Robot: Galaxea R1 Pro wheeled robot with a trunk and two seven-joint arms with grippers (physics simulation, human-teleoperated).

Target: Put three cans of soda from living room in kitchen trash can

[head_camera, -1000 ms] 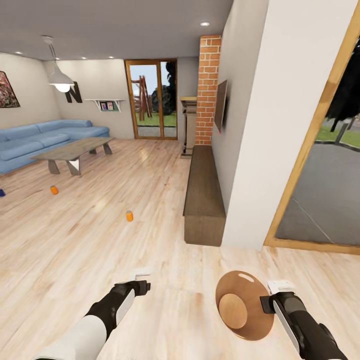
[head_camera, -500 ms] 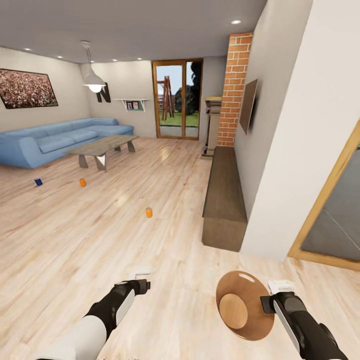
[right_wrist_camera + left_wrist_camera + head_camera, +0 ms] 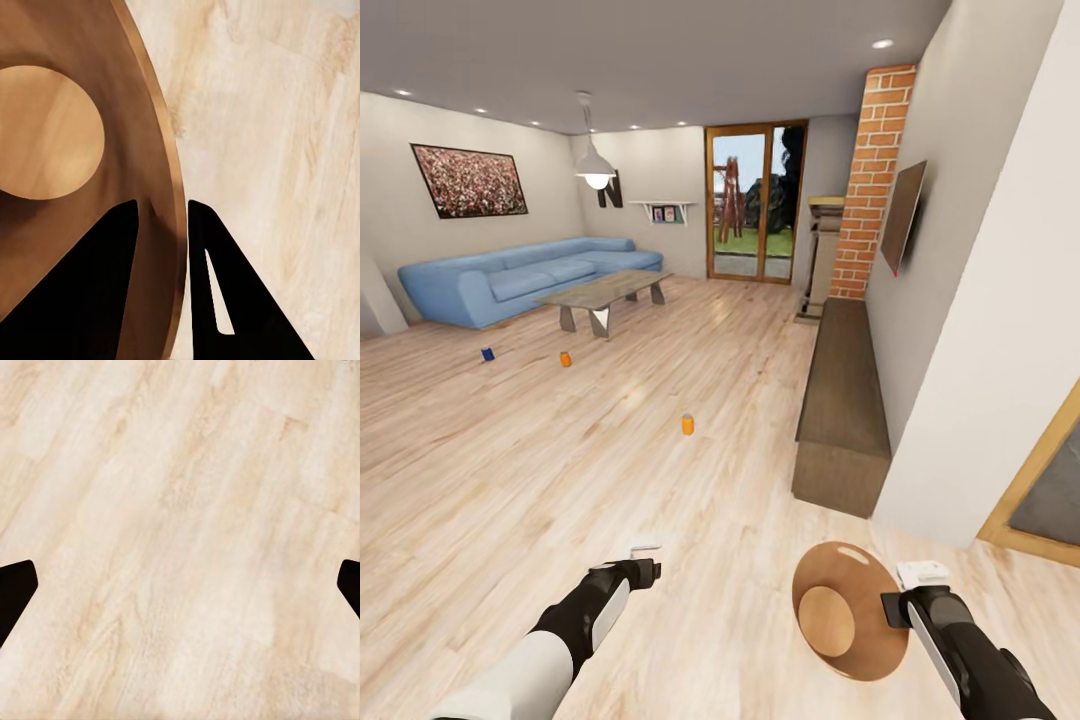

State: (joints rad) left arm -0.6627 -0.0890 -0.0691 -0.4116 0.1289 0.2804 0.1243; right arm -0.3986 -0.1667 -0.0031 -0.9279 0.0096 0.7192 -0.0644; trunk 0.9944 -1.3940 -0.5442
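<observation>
Rim wall of the round tapered bin with its brown wood-toned inside (image 3: 850,610) is pinched between the jaws of the right gripper (image 3: 163,214), one finger inside, one outside. The left gripper (image 3: 645,560) is held spread wide and empty above the pale wooden floor (image 3: 490,480). Two orange cans (image 3: 687,424) (image 3: 565,359) and a blue can (image 3: 487,354) are seen standing far ahead on that floor, near the wood-topped low table (image 3: 605,290).

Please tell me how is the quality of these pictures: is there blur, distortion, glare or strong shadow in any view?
Head view: sharp, wide-angle stretch bends the walls; soft sheen on the floor, pendant lamp glows. Left wrist view: floor grain looks soft, finger tips plain black. Right wrist view: the trash can rim is crisp, right gripper fingers pure black silhouettes, no strong shadow.
</observation>
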